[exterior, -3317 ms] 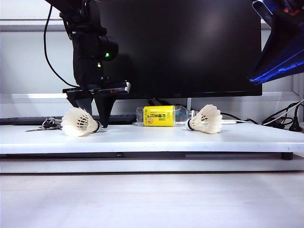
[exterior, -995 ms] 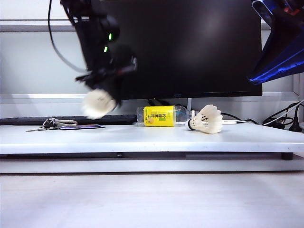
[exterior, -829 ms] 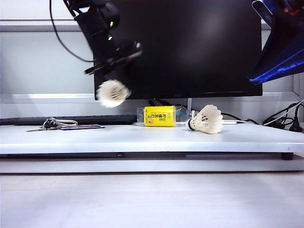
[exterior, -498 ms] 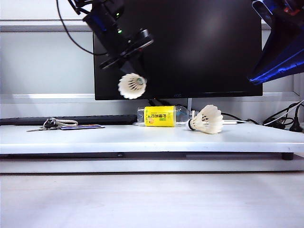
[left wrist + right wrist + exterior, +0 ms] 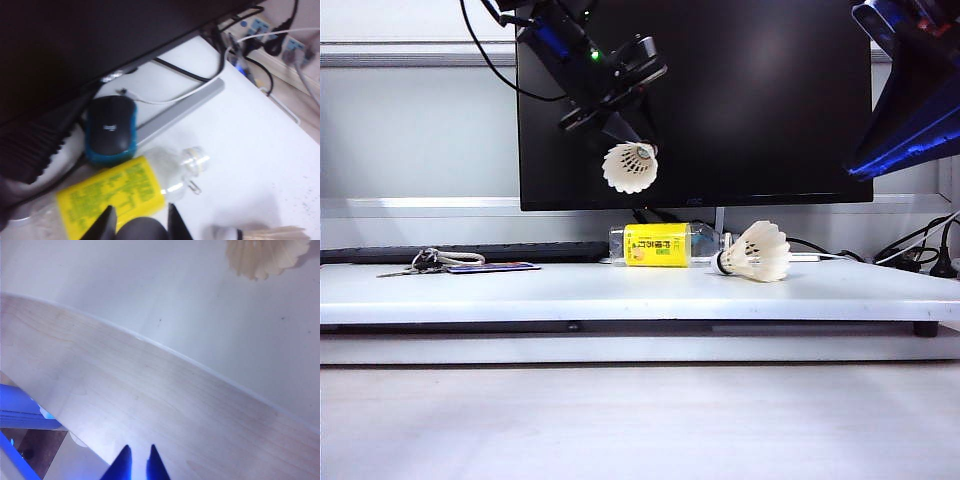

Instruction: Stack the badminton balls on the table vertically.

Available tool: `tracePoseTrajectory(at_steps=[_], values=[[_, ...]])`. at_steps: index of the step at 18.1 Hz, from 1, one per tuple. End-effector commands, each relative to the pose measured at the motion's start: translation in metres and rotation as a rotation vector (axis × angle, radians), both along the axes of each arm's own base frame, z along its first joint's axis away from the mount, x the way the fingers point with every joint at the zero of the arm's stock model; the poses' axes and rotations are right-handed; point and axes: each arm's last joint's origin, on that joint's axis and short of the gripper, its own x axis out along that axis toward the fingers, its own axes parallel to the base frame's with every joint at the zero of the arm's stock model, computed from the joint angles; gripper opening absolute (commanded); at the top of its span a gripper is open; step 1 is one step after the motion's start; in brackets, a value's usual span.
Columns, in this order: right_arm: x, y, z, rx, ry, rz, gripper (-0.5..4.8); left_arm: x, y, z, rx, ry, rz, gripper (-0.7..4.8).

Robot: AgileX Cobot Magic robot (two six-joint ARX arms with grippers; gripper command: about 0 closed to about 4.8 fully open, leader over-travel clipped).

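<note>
The left gripper (image 5: 632,143) hangs high before the black monitor (image 5: 750,90), clamped on one shuttlecock (image 5: 630,167) whose skirt flares downward, cork up between the fingers, long axis near upright and slightly tilted. Open air lies beneath it down to the yellow-labelled bottle (image 5: 655,244). The second shuttlecock (image 5: 756,251) lies on its side on the white table (image 5: 620,290), cork pointing left, near the bottle. The right gripper (image 5: 136,462), fingers nearly together and empty, hovers off over the wood-grain surface (image 5: 150,405).
</note>
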Motion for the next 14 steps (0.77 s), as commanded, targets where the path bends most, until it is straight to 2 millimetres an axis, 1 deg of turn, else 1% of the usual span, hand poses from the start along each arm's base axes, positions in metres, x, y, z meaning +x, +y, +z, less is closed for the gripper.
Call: tracePoseTrajectory(at_steps=[1, 3, 6, 7, 8, 9, 12, 14], values=[[0.0, 0.0, 0.002, 0.003, -0.015, -0.001, 0.54, -0.003, -0.001, 0.006, -0.008, -0.013, -0.014, 1.11], [0.0, 0.0, 0.002, 0.003, -0.014, -0.001, 0.54, -0.007, 0.001, 0.014, -0.004, -0.033, -0.026, 1.1], [0.0, 0.0, 0.002, 0.003, -0.015, 0.0, 0.54, -0.02, 0.007, 0.038, -0.009, -0.084, -0.036, 1.06], [0.0, 0.0, 0.002, 0.003, -0.015, -0.001, 0.54, -0.028, 0.012, 0.051, -0.009, -0.104, -0.038, 1.06], [0.0, 0.0, 0.002, 0.003, -0.015, -0.001, 0.54, -0.034, 0.015, 0.06, 0.0, -0.122, -0.044, 1.06], [0.0, 0.0, 0.002, 0.003, -0.014, -0.001, 0.53, -0.037, 0.017, 0.065, 0.004, -0.13, -0.048, 1.06], [0.0, 0.0, 0.002, 0.002, -0.013, -0.001, 0.54, -0.061, 0.028, 0.092, 0.012, -0.159, -0.063, 1.06], [0.0, 0.0, 0.001, 0.001, -0.008, 0.0, 0.54, -0.072, 0.033, 0.105, 0.014, -0.176, -0.067, 1.05]])
